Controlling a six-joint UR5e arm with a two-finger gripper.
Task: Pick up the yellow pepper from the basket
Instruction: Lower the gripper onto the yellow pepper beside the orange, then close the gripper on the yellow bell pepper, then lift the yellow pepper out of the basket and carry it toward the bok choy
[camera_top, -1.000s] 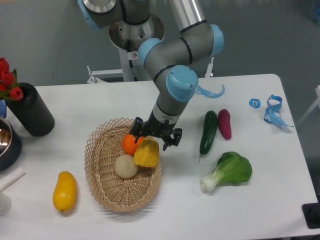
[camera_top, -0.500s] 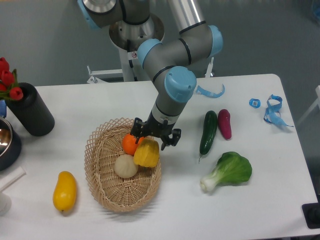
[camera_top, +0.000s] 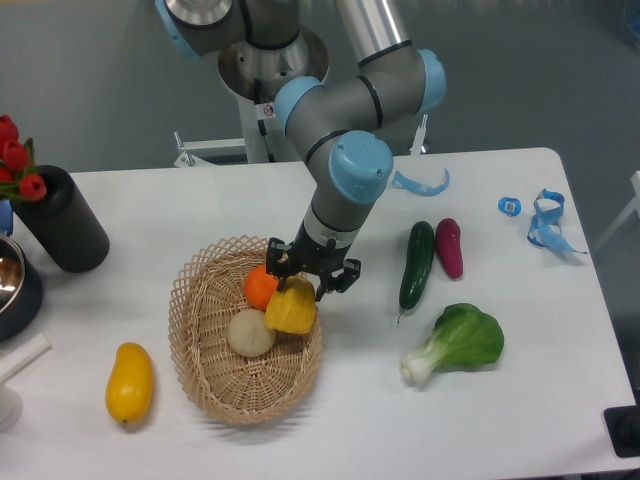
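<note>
The yellow pepper (camera_top: 291, 308) lies in the wicker basket (camera_top: 205, 352) on its right side, leaning against an orange fruit (camera_top: 261, 287) and a pale round fruit (camera_top: 250, 332). My gripper (camera_top: 298, 282) points down over the pepper's top. One black finger is at the pepper's upper left, by the orange fruit, and the other at its upper right. Both fingers sit tight against the pepper, which still rests in the basket.
A long yellow fruit (camera_top: 130, 381) lies left of the basket. A cucumber (camera_top: 416, 264), a purple eggplant (camera_top: 449, 247) and a bok choy (camera_top: 457, 342) lie to the right. At the far left stand a black cylinder (camera_top: 62, 219) and a metal bowl (camera_top: 12, 282).
The fingers have drawn closer together around the pepper's top. The pepper has shifted a little to the left. The arm has barely moved.
</note>
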